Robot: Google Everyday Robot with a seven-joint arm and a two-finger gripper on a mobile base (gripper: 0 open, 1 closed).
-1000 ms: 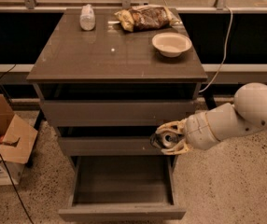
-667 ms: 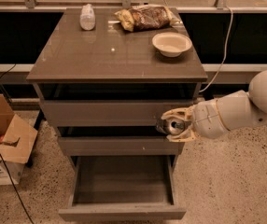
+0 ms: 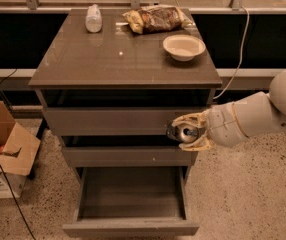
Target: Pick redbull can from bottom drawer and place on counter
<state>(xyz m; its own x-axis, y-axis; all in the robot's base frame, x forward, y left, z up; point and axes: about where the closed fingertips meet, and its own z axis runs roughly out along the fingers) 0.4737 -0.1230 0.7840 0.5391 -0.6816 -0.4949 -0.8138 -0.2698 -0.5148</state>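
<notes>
My gripper (image 3: 185,132) is shut on the redbull can (image 3: 182,133), a small dark can with a shiny silver top. It holds the can in the air in front of the upper drawers, at the cabinet's right side and below the counter (image 3: 108,64). The bottom drawer (image 3: 131,204) is pulled open and its tray shows nothing inside. The white arm reaches in from the right.
On the counter stand a white bowl (image 3: 183,47) at the right, a white plastic bottle (image 3: 93,18) at the back left and a snack bag (image 3: 154,19) at the back. A cardboard box (image 3: 5,149) sits on the floor at the left. A cable (image 3: 239,54) hangs at the right.
The gripper has risen with the can from the level of the middle drawer to the level of the top drawer front.
</notes>
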